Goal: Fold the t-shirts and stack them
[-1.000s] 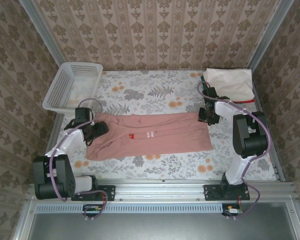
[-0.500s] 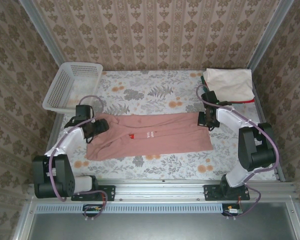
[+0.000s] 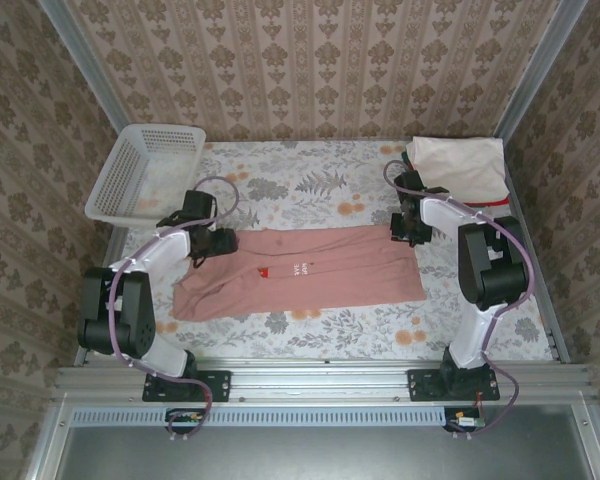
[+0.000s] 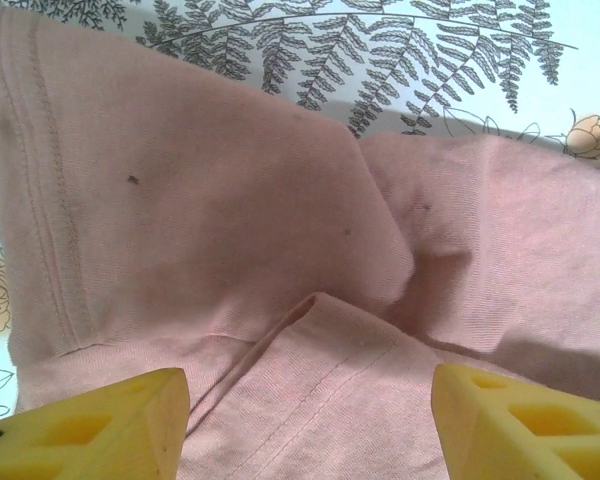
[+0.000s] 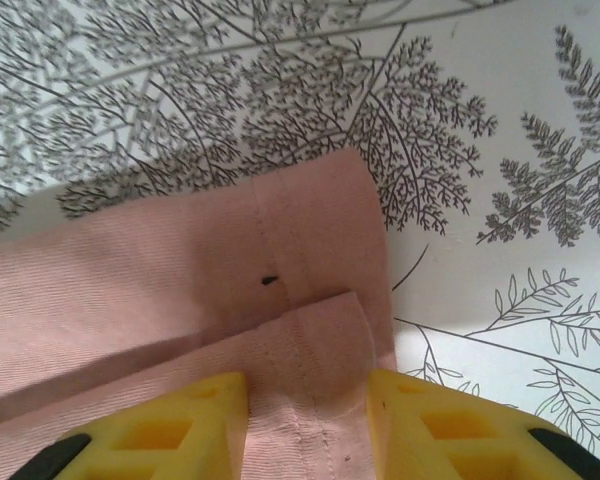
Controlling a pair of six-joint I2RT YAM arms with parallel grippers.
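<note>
The dusty-pink tee (image 3: 310,270) lies flat across the middle of the table, folded to a long band, chest print up. My left gripper (image 3: 218,241) is over its far left corner. In the left wrist view that gripper (image 4: 310,430) is open, its yellow fingers (image 4: 100,425) wide apart above a sleeve fold of the pink tee (image 4: 230,200). My right gripper (image 3: 408,232) is at the far right corner. In the right wrist view it (image 5: 308,430) is partly open over the hem of the pink tee (image 5: 300,330), which lies between the pads. A folded cream tee (image 3: 460,165) tops a stack at the back right, with a red edge (image 3: 495,202) under it.
A white lattice basket (image 3: 145,170) stands at the back left corner. The floral tablecloth (image 3: 310,185) is bare behind the pink tee. Patterned walls and metal posts close the table in on three sides.
My left gripper has moved right and farther back along the tee's left end. My right arm has swung its elbow while its gripper crept slightly toward the far right corner.
</note>
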